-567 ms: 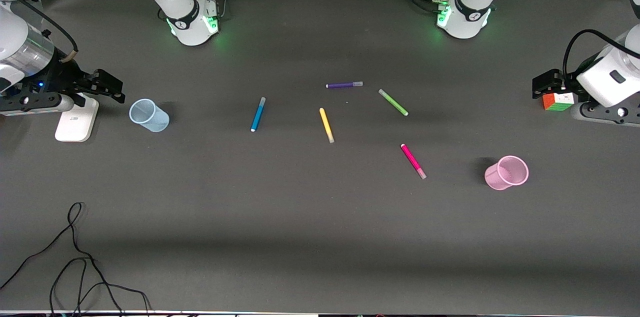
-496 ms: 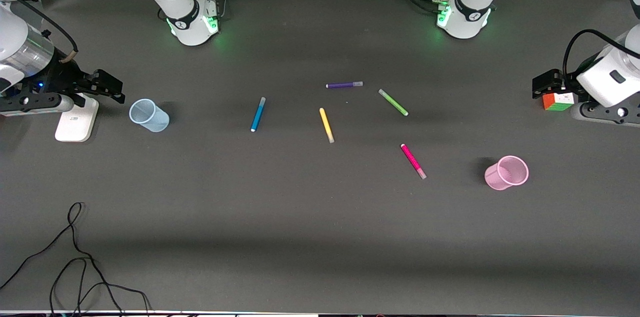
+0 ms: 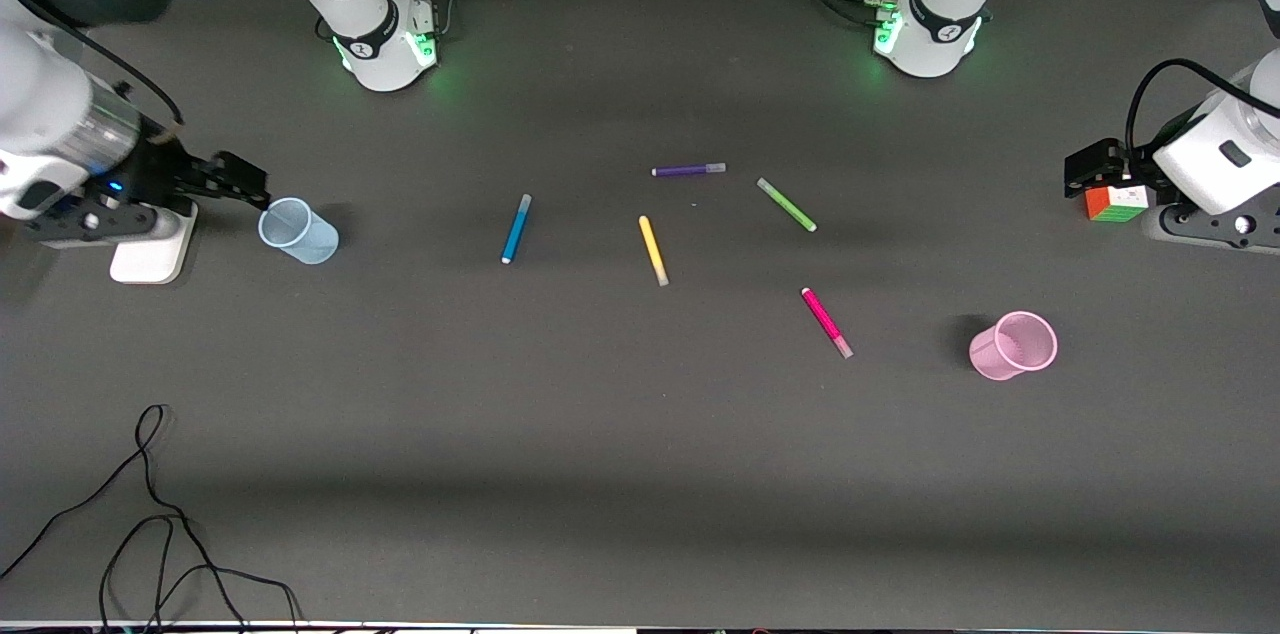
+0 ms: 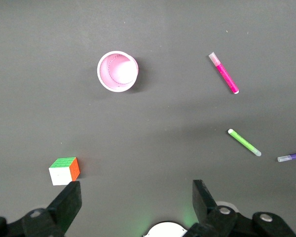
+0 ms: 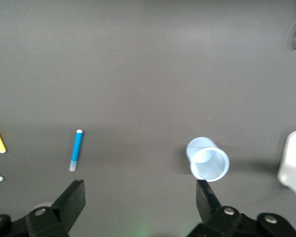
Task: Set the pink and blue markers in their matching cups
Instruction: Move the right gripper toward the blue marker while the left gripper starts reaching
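Note:
The blue marker point(image 3: 516, 228) lies flat near the table's middle, toward the right arm's end. The pink marker point(image 3: 827, 322) lies nearer the front camera, toward the left arm's end. The pale blue cup point(image 3: 298, 230) and the pink mesh cup point(image 3: 1012, 345) stand upright. My right gripper point(image 3: 243, 182) is open and empty, hovering high above the table; the blue marker point(image 5: 76, 150) shows in its wrist view. My left gripper point(image 3: 1090, 167) is open and empty, waiting over the colour cube. The pink cup point(image 4: 118, 71) and pink marker point(image 4: 224, 73) show in its wrist view.
A purple marker point(image 3: 688, 170), a green marker point(image 3: 786, 205) and a yellow marker point(image 3: 653, 251) lie around the table's middle. A colour cube point(image 3: 1115, 203) sits under the left gripper. A white flat block point(image 3: 153, 244) lies under the right arm. A black cable point(image 3: 150, 514) curls at the front corner.
My right arm has moved toward the blue cup, its gripper still high above the cup's rim. The left arm and all markers and cups have not moved.

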Available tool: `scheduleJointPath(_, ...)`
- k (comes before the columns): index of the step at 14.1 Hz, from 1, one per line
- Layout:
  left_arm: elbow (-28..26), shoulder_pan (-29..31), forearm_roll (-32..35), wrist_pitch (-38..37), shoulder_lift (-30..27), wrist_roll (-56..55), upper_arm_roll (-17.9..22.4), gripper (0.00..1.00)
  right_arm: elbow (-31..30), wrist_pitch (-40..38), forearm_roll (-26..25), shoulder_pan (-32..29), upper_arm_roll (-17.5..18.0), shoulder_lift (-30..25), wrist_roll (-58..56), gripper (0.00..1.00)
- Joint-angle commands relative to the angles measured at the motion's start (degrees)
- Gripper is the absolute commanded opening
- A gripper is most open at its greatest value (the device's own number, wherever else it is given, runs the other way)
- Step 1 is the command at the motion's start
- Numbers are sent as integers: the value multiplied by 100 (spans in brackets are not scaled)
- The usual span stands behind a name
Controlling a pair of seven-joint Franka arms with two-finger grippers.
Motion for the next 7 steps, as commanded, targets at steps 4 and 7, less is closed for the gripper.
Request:
scheduleJointPath(4, 39, -59, -5, 10, 38, -71, 51, 100, 154, 132, 413, 241, 523, 1227, 1323, 100)
scheduleJointPath(7, 109, -216, -120, 45, 65, -937, -158, 100, -3, 361, 413, 356, 997, 1799, 1915, 100)
